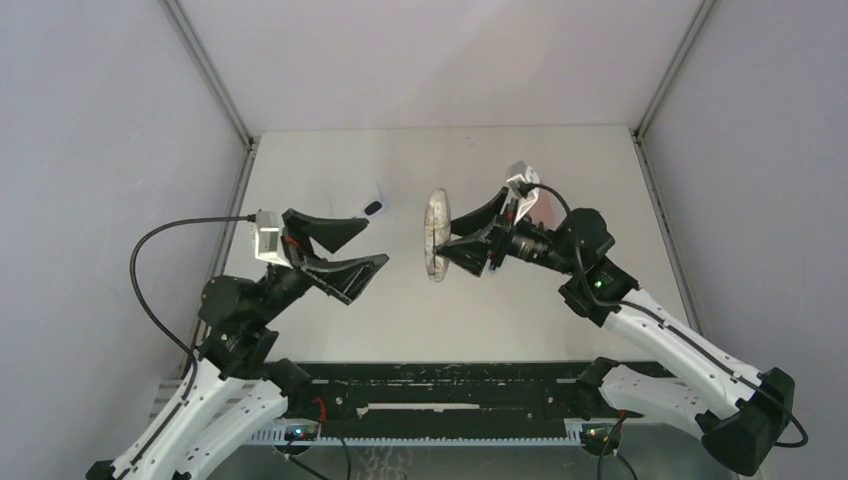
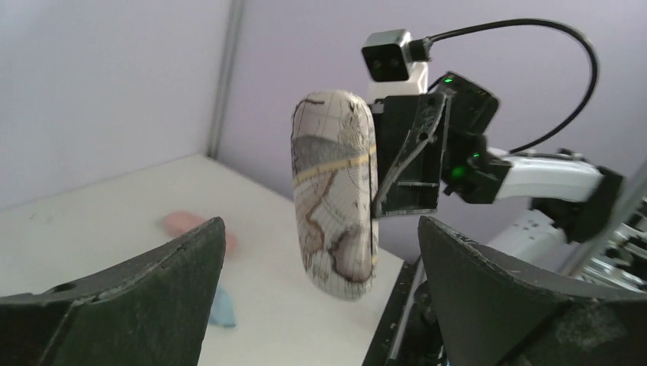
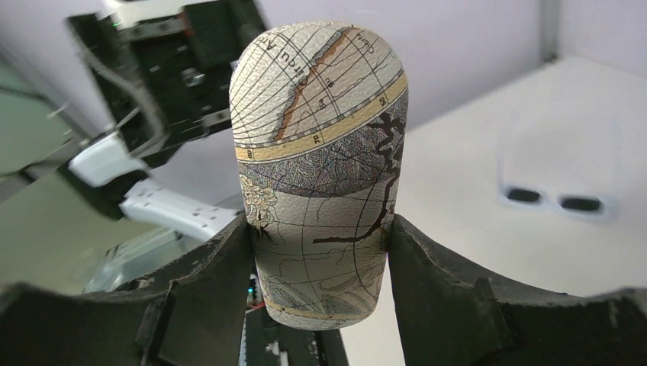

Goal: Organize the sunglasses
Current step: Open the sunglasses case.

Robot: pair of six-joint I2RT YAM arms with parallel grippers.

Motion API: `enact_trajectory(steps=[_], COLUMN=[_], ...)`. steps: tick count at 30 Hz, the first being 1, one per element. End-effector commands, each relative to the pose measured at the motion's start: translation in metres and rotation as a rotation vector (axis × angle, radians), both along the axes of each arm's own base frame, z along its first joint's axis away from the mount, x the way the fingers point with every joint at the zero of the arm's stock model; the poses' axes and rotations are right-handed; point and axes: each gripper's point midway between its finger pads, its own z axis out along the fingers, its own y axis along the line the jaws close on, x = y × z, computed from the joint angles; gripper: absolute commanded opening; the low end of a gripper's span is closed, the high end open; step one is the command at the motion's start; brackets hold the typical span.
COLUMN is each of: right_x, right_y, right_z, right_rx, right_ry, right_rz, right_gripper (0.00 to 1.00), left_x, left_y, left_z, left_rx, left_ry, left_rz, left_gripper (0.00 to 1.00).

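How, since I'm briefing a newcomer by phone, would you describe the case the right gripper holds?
Start at the white table; above its middle the right gripper clamps an oval hard case, held upright. Unlike the white sunglasses lying nearby, it is covered in an antique map print.

The map-printed case (image 3: 320,152) is finished in a pebbled matt grain; the right tool (image 3: 319,232), in scuffed black plastic.
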Motion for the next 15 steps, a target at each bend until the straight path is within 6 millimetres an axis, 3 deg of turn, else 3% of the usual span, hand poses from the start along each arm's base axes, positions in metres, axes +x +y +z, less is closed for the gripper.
enact_trajectory(steps=[1,6,15], right_x=[-0.051,-0.076,-0.089], right_y=[0.009,0.017,0.032], right_z=[0.060,0.071,0.076], right_rx=[0.132,0.160,0.195], right_ry=[-0.295,-0.386,-0.441], right_rz=[0.135,0.196,0.218], right_gripper=[0.00,0.00,0.00], left_x=[-0.041,-0.058,-0.075], left_y=[-0.013,-0.023,-0.034], left_z=[0.036,0.042,0.046], left_rx=[0.022,0.044,0.069], left_ry=[-0.183,-0.248,-0.296], left_rz=[-0.200,-0.303,-0.407], left_gripper=[1.00,1.00,0.99])
